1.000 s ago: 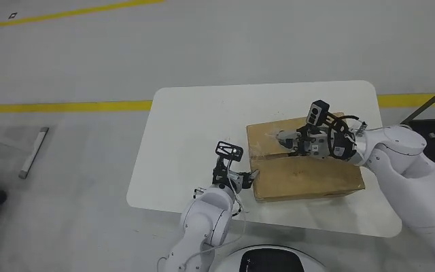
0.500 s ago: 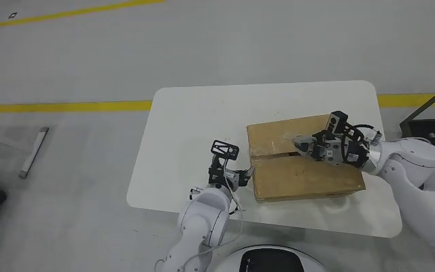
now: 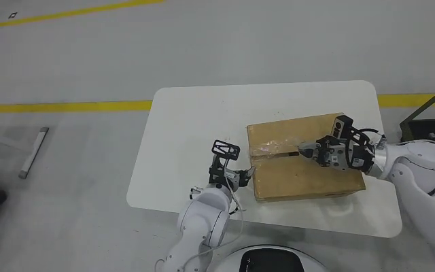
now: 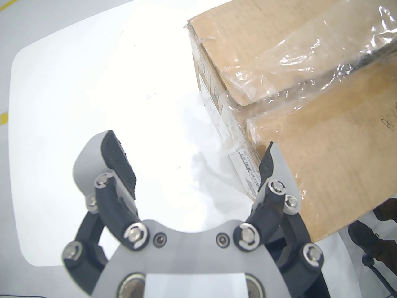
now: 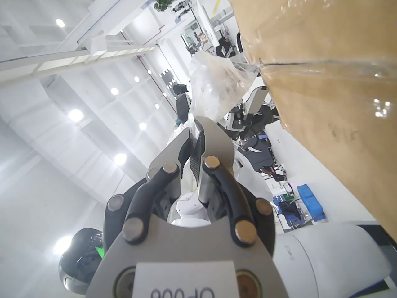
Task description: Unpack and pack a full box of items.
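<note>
Barcoded label [image 4: 245, 169] on box [image 4: 325, 153]; tape [image 5: 214, 75] in end effector [image 5: 194, 127]

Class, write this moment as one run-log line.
stage: untaping | box: closed, on table | right jaws: shut on tape | left jaws: open, beside box corner

The box [image 3: 299, 180] blocks the right side; bare tabletop [image 3: 194, 129] stretches to its left.

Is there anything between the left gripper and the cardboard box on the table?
Nothing visible stands between them. The left gripper, jaws open, is right beside a corner of the box, over the table. Along the flap seam lies clear tape; the right gripper is shut on its peeled end.
</note>
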Tool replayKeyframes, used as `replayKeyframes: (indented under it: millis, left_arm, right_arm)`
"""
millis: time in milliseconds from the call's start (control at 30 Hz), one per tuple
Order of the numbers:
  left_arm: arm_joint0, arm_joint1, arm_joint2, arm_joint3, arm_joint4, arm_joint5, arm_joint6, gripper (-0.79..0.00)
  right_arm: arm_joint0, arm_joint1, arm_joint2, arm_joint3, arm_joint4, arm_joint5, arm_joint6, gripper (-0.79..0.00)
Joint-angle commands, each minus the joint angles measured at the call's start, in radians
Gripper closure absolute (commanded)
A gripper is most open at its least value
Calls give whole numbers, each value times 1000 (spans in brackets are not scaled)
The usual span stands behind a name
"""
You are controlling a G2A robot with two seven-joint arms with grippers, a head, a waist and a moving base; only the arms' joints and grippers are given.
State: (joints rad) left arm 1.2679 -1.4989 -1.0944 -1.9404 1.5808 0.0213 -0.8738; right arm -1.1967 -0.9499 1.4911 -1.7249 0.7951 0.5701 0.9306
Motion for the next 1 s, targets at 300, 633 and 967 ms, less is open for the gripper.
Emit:
replayKeyframes:
  millis: [300, 633, 967]
  left_arm:
    - [6, 1, -7, -50, -34, -13, 10, -785]
    - [24, 5, -41, -111, -42, -3, 25, -785]
    - [-14, -2, 7, -103, -50, 8, 45, -545]
  right_arm:
    - [-18, 17, 31, -27, -69, 47, -25, 0]
    - [-41, 26, 57, -46, -58, 54, -35, 0]
    - [-51, 33, 65, -73, -39, 62, -15, 0]
